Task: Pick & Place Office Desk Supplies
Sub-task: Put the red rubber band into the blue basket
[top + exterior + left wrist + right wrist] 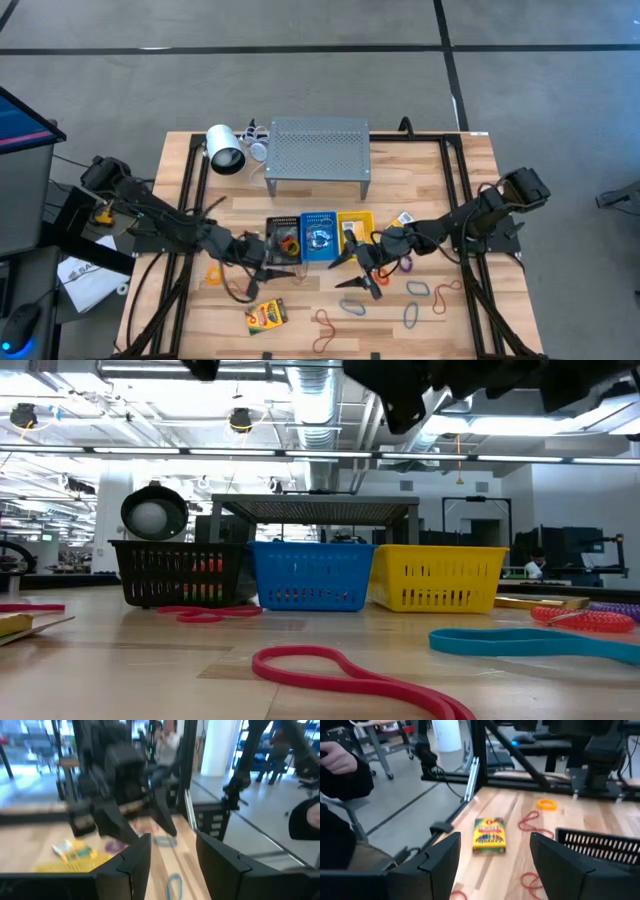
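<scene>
Crayon box (pixel 266 316) lies flat on the table (pixel 420 180) near its front edge, left of centre, apart from both grippers; the right wrist view shows it (pixel 489 835) face up between that arm's fingers, well ahead of them. Rubber bands are scattered across the front of the table: a red band (pixel 327 322) beside the box, an orange band (pixel 214 274) to its left, blue bands (pixel 418 289) and a purple band (pixel 405 265) at right.

Left arm reaches in from the left edge, stretched high above the table toward the centre. Left gripper (pixel 275 273) is just in front of the black basket (pixel 283 240), fingers (pixel 131 861) spread, nothing between them.

Right arm reaches in from the right edge, angled toward the centre. Right gripper (pixel 360 281) is in front of the yellow basket (pixel 355 226), fingers (pixel 440 860) spread wide, holding nothing. The two grippers face each other, near but apart.

Three baskets stand in a row at the table's centre: black, blue (pixel 319 238), yellow. Behind them stands a grey perforated shelf (pixel 318 148), with a white cylinder (pixel 225 149) to its left.

Surface is pale wood planking. The low view shows an open hall with ceiling ducts and lights. A person's hand (pixel 339 757) and dark sleeve show beside the table in the right wrist view.
</scene>
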